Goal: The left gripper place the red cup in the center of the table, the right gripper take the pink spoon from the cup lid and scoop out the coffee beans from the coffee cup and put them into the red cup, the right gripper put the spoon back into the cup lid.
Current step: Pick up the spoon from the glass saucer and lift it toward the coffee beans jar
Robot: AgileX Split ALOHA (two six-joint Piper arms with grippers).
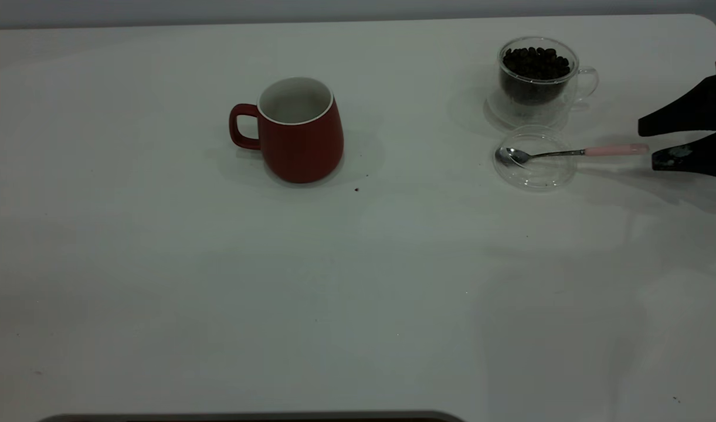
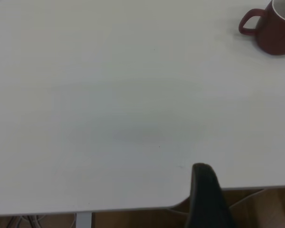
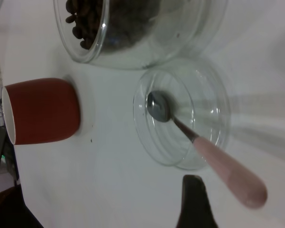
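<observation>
Now closing on pink spoon lying across lid, right gripper jaws wide, empty; risk: nudging handle, skidding spoon off lid onto surface.

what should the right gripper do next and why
Probably ease forward and close on the spoon's pink handle. The right gripper is open just short of the handle tip, the spoon bowl lies in the lid, and the red cup already stands mid-table.
</observation>
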